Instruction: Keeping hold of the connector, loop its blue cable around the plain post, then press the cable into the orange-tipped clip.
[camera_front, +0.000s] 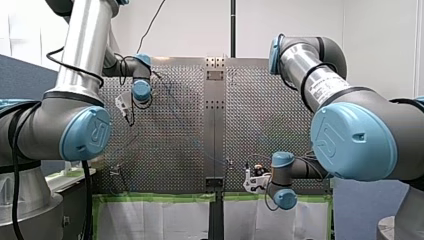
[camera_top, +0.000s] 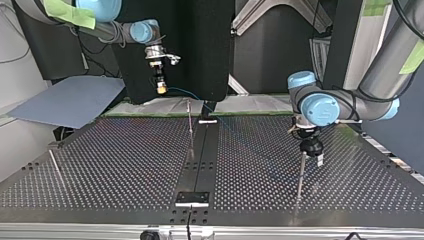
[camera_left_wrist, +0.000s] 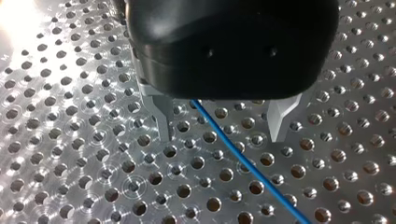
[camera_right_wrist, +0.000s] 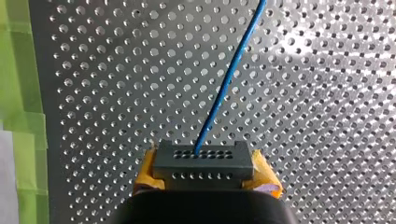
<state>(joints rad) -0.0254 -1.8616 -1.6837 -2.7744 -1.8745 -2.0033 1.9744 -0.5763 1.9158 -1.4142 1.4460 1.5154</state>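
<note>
**A:** Which step is the robot on?

**B:** Most likely the start of the looping. The right gripper (camera_right_wrist: 203, 173) pinches the connector (camera_right_wrist: 201, 157) between its yellow pads (camera_right_wrist: 144, 173). In the top view it hangs above the far edge of the worktop (camera_top: 125, 165). The cable (camera_right_wrist: 229, 79) leaves the connector and runs out over the holes, with no turn round anything yet.

**A:** And the other arm?

**B:** The left gripper (camera_left_wrist: 222, 125) is spread and low over the worktop. Its metal fingers (camera_left_wrist: 163, 123) stand either side of the cable without touching it. In the top view a thin post (camera_top: 300, 175) stands just beside that gripper. Whether it is the plain one cannot be told, because its tip is hidden.

**A:** What does the next move call for?

**B:** Probably closing lightly on the cable, or guiding it, to carry it round the post. The right gripper has to keep its pinch and give slack. The risk is pulling the cable taut against the connector.

**A:** The clip?

**B:** It cannot be picked out in these views.

**A:** Any containers?

**B:** None shows, only posts on the plate.
</note>
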